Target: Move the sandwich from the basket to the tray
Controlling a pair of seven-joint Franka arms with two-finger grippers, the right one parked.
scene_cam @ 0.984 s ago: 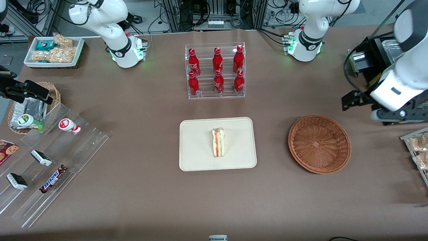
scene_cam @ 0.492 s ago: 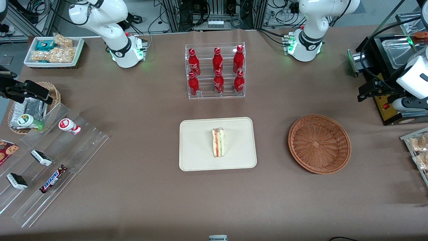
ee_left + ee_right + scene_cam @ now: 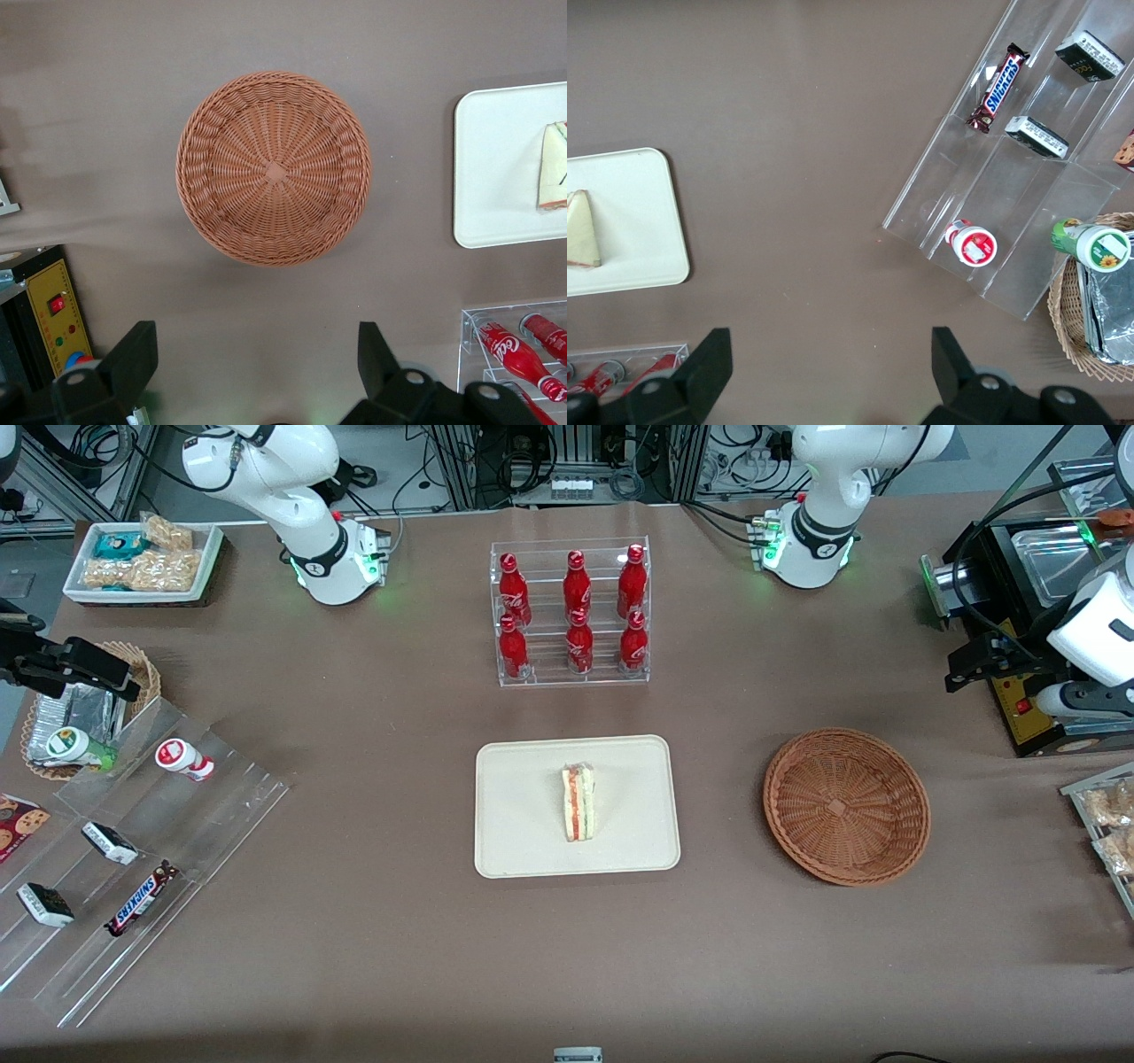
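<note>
The sandwich, a pale wedge with orange-red and green filling, lies on the cream tray in the middle of the table. It also shows in the left wrist view on the tray, and in the right wrist view. The round reddish-brown basket stands empty beside the tray, toward the working arm's end; the left wrist view shows it empty too. My gripper is open and empty. It hangs high above the table, farther from the front camera than the basket.
An acrylic rack of red bottles stands farther back than the tray. A black box with a red switch sits under my arm. A snack tray lies at the working arm's end. An acrylic snack display lies at the parked arm's end.
My arm has drawn back from the basket toward the working arm's end of the table, then nearly stopped. The sandwich, tray and basket have not moved.
</note>
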